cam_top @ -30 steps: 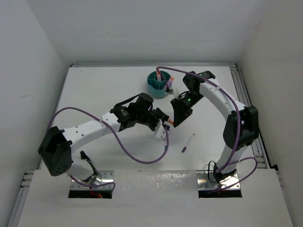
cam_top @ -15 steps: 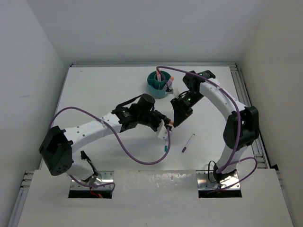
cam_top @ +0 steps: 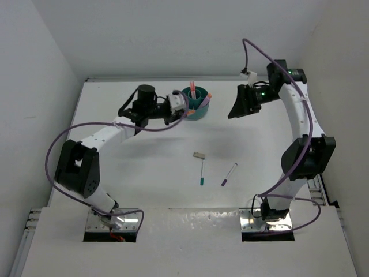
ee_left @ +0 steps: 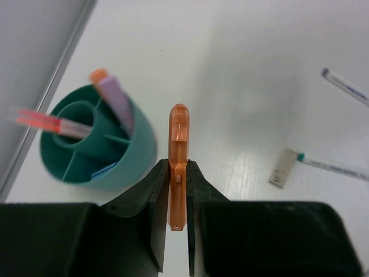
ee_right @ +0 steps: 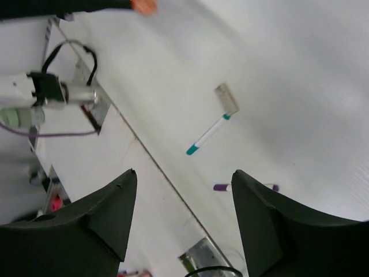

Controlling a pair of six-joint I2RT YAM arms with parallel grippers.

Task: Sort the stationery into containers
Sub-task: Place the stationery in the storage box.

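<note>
Reaching from its base at the near left, the left arm runs up the left side. Its forearm lies left to right across the far half of the table (cam_top: 132, 173). Left gripper (ee_left: 177, 165) sits just left of the teal cup (ee_left: 135, 164), not over it. Fingers are clamped on a thin orange pen (ee_left: 178, 141).

Pen axis: in line with the fingers, sticking straight out ahead of them. Its free end is level with the cup's outer wall and outside the rim. Cannot tell its height over the table.

Right arm rises from the near right, elbow by the right edge and wrist high at the far right. Right gripper (ee_right: 182, 175) angles down toward the table, right of the cup and apart from it. Fingers stand wide apart with nothing between them.

Cup contents: a red pen (ee_left: 43, 122) in the centre tube and a lilac cylinder (ee_left: 117, 103) with an orange cap leaning in an outer compartment.

On the table, mid-field:
- Grey-beige block (cam_top: 199, 154).
- White pen with teal end (cam_top: 202, 172), just beside the block. Axis runs near to far, teal end nearer the arm bases.
- White pen with purple end (cam_top: 229, 174), to its right. It lies on a diagonal, purple end toward the near left.
</note>
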